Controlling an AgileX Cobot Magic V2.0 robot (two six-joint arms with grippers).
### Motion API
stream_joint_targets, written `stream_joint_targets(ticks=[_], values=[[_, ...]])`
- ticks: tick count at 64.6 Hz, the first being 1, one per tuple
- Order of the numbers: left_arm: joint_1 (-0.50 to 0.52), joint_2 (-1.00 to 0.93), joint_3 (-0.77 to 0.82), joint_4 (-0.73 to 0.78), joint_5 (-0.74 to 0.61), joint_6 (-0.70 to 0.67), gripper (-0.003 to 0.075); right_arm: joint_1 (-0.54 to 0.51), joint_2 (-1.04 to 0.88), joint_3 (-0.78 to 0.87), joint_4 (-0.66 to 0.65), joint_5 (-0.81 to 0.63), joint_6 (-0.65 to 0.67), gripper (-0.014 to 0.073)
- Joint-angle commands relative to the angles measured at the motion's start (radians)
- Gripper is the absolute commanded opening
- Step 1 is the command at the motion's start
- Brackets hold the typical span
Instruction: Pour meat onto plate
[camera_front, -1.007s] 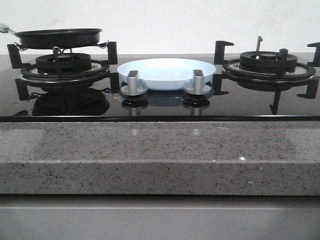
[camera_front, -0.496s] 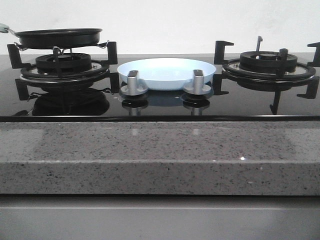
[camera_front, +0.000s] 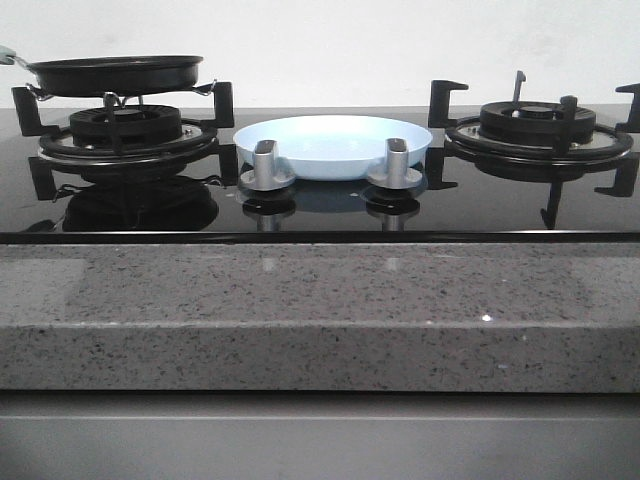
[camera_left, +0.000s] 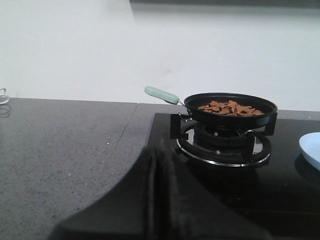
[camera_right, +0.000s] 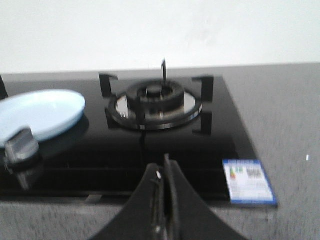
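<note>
The meat (camera_left: 229, 107) is a heap of small reddish-brown pieces inside a black frying pan (camera_left: 230, 106) with a pale green handle (camera_left: 161, 94). The pan (camera_front: 115, 73) stands on the left burner (camera_front: 125, 135). The pale-blue plate (camera_front: 332, 145) lies empty on the black glass hob between the two burners; its edge shows in the left wrist view (camera_left: 311, 149) and its face in the right wrist view (camera_right: 40, 113). My left gripper (camera_left: 156, 150) is shut and empty, short of the pan. My right gripper (camera_right: 164, 167) is shut and empty before the right burner (camera_right: 156, 102). Neither gripper appears in the front view.
Two silver knobs (camera_front: 268, 168) (camera_front: 395, 166) stand in front of the plate. The right burner (camera_front: 540, 130) carries nothing. A speckled grey stone counter (camera_front: 320, 310) runs along the front and to the left (camera_left: 65, 145). A blue-and-white label (camera_right: 248, 181) sticks to the hob's corner.
The front view has shifted very slightly; pan, plate and burners stay where they were. No gripper enters that view.
</note>
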Motion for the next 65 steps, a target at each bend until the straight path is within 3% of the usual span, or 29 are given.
stream_joint_targets(ticks=[1, 14, 23, 30, 35, 37, 45, 50, 53, 65], values=[[0.003, 0.148, -0.13, 0.003, -0.002, -0.01, -0.002, -0.006, 0.127, -0.134, -0.002, -0.063, -0.006, -0.0059], [0.003, 0.462, -0.305, 0.003, -0.054, -0.01, -0.002, -0.006, 0.426, -0.308, -0.002, -0.051, -0.006, -0.0059], [0.003, 0.559, -0.351, 0.003, -0.086, -0.01, -0.002, -0.006, 0.578, -0.374, -0.002, -0.068, -0.006, -0.0056], [0.003, 0.583, -0.35, 0.003, -0.122, -0.01, -0.0006, -0.006, 0.628, -0.38, -0.002, -0.107, -0.006, 0.002], [0.003, 0.589, -0.35, 0.003, -0.133, -0.01, 0.0076, -0.006, 0.642, -0.38, -0.002, -0.127, -0.006, 0.0178], [0.003, 0.589, -0.35, 0.003, -0.138, -0.01, 0.0143, -0.006, 0.642, -0.38, -0.002, -0.131, -0.006, 0.0265], [0.003, 0.589, -0.35, 0.003, -0.14, -0.01, 0.0505, -0.006, 0.642, -0.38, -0.002, -0.147, -0.006, 0.0507], [0.003, 0.589, -0.348, 0.003, -0.14, -0.01, 0.0682, -0.006, 0.642, -0.38, -0.002, -0.159, -0.006, 0.0554], [0.003, 0.589, -0.348, 0.003, -0.138, -0.01, 0.0708, -0.006, 0.642, -0.38, -0.002, -0.166, -0.006, 0.0554], [0.003, 0.589, -0.348, 0.003, -0.138, -0.01, 0.0636, -0.004, 0.66, -0.402, 0.011, -0.18, -0.006, 0.0546]])
